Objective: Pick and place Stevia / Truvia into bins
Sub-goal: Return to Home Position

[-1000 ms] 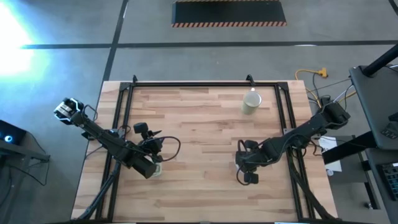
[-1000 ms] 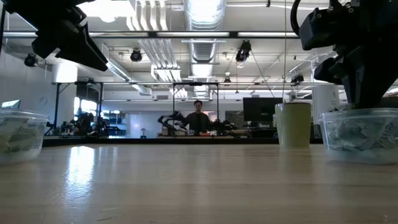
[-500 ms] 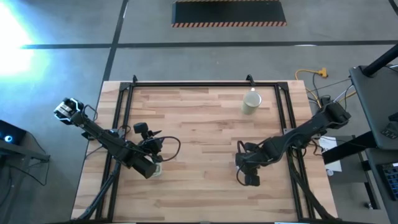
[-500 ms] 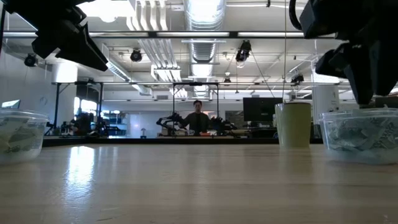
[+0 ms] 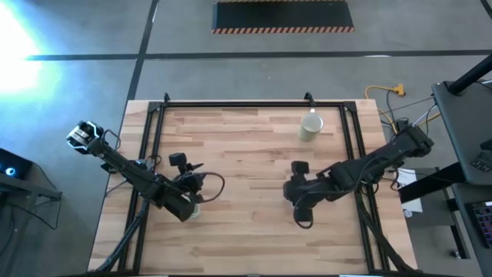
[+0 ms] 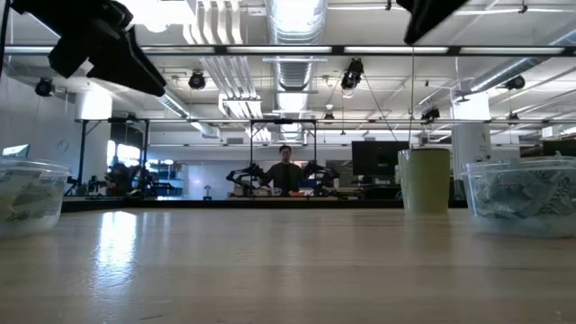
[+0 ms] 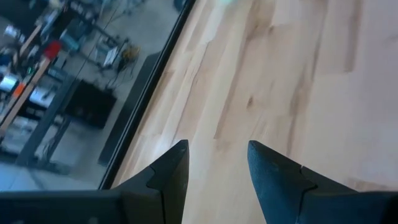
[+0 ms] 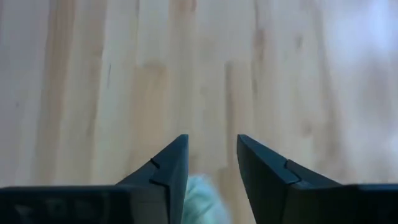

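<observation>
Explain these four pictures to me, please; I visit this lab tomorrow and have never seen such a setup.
It is a robot: two dark arms at a wooden table, ending in the left claw and the right claw, each a two-pronged pincer. One picture looks straight down from above. One looks level across the table top into the room, where a person stands far off. The other two come from cameras on the wrists, each looking forward past its own claw. On the table stand two clear tubs, the left tub and the right tub, with pale sachets inside, and a beige cup. Both claws are open above the table and hold nothing.
</observation>
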`<state>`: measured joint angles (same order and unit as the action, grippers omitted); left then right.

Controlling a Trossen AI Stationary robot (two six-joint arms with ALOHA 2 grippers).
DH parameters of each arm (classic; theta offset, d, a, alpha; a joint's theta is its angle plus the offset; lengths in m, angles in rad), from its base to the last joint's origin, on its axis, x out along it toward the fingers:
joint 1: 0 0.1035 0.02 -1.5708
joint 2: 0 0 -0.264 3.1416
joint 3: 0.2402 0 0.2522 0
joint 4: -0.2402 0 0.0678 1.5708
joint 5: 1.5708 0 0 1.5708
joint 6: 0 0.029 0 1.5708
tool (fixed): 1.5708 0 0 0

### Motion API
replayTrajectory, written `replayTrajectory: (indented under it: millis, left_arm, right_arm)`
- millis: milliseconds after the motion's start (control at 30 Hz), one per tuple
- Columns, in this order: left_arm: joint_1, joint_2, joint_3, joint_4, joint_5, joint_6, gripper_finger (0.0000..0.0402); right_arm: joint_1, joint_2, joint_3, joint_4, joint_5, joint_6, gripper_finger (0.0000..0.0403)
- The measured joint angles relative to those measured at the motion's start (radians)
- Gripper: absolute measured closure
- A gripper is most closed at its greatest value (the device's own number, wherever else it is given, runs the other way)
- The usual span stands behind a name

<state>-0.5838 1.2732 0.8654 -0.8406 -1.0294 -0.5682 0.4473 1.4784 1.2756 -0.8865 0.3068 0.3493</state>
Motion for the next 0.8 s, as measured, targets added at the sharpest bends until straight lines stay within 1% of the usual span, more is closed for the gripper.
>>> replayTrajectory:
  millis: [100,133,233,267,367,433,533,600,633,700,767,800]
  left_arm:
    - [0.0,0.0,0.0,0.109,0.0,0.128,0.0254]
    - [0.0,0.0,-0.002,0.149,0.0,0.171,0.0254]
    - [0.003,0.0,-0.003,0.263,-0.003,0.291,0.0254]
    - [0.007,0.0,-0.003,0.305,-0.015,0.317,0.0254]
    - [0.029,-0.007,-0.003,0.411,-0.053,0.393,0.0254]
    - [0.045,-0.019,-0.004,0.489,-0.057,0.452,0.0254]
    - [0.071,-0.038,-0.005,0.62,-0.047,0.571,0.0254]
    - [0.092,-0.052,-0.006,0.725,-0.006,0.677,0.0254]
    - [0.102,-0.059,-0.006,0.781,0.032,0.734,0.0254]
    - [0.129,-0.073,-0.006,0.886,0.15,0.845,0.0254]
    - [0.161,-0.083,-0.006,0.974,0.278,0.931,0.0254]
    - [0.178,-0.087,-0.006,1.003,0.326,0.963,0.0254]
  right_arm:
    - [0.0,0.0,0.047,0.011,0.046,-0.136,0.028]
    - [0.0,0.0,0.056,0.03,0.077,-0.178,0.0281]
    - [0.0,0.0,0.064,0.132,0.184,-0.313,0.0282]
    - [-0.001,0.0,0.064,0.172,0.196,-0.374,0.0282]
    - [-0.004,0.0,0.056,0.285,0.199,-0.53,0.028]
    - [-0.013,0.0,0.056,0.347,0.194,-0.592,0.028]
    - [-0.028,-0.009,0.05,0.392,0.187,-0.653,0.0284]
    - [-0.039,-0.022,0.044,0.412,0.186,-0.671,0.0288]
    - [-0.044,-0.029,0.04,0.417,0.179,-0.677,0.0289]
    - [-0.053,-0.05,0.03,0.423,0.137,-0.687,0.0293]
    - [-0.064,-0.071,0.021,0.423,0.083,-0.693,0.0297]
    - [-0.068,-0.08,0.014,0.428,0.062,-0.694,0.0298]
